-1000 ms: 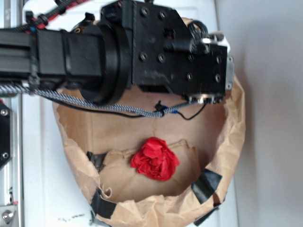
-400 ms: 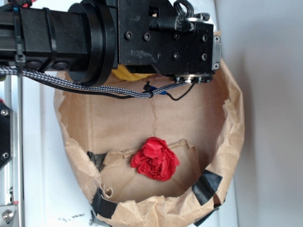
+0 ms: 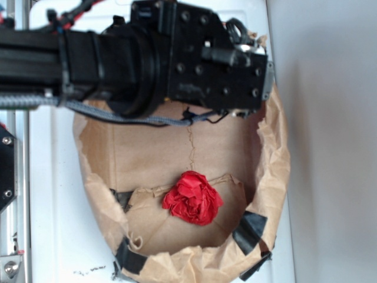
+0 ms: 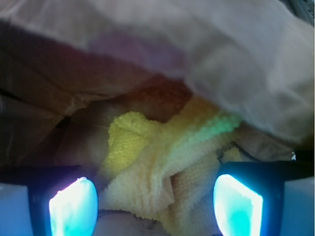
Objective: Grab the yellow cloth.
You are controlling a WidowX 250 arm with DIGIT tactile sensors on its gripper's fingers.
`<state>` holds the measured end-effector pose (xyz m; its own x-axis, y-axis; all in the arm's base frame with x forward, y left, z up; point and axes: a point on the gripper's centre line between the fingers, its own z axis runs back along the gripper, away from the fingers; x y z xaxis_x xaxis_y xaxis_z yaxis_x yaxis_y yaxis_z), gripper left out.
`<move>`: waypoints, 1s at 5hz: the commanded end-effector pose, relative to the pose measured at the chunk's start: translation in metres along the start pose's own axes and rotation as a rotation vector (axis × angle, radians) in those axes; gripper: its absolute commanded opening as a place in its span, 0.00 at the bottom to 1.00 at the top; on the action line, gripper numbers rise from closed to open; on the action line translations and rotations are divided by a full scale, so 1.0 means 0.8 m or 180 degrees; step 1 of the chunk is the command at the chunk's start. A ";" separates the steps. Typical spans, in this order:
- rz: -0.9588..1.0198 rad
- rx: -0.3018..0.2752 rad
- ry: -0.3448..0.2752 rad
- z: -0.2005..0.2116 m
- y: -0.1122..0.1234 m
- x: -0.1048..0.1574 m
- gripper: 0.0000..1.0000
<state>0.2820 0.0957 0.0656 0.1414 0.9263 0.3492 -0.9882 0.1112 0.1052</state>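
Yellow cloth lies bunched between the wide-open tool fingers.

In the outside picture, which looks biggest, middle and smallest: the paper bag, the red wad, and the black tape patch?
Largest to smallest:
1. Paper bag
2. Red wad
3. Black tape patch, at the bag's lower right; it is clearly smaller than the wad.

Open gripper straddles the yellow cloth; the paper bag wall overhangs closely above, apparently limiting clearance.
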 end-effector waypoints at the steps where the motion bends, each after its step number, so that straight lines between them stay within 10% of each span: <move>1: 0.0114 0.0029 -0.0247 -0.001 0.001 0.002 1.00; 3: 0.0014 0.0051 -0.0399 -0.026 -0.013 -0.018 1.00; 4: 0.0127 0.0070 -0.0429 -0.028 -0.014 -0.021 0.00; 5: 0.0118 0.0072 -0.0447 -0.027 -0.010 -0.022 0.00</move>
<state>0.2869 0.0864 0.0262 0.1362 0.8721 0.4700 -0.9860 0.0734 0.1494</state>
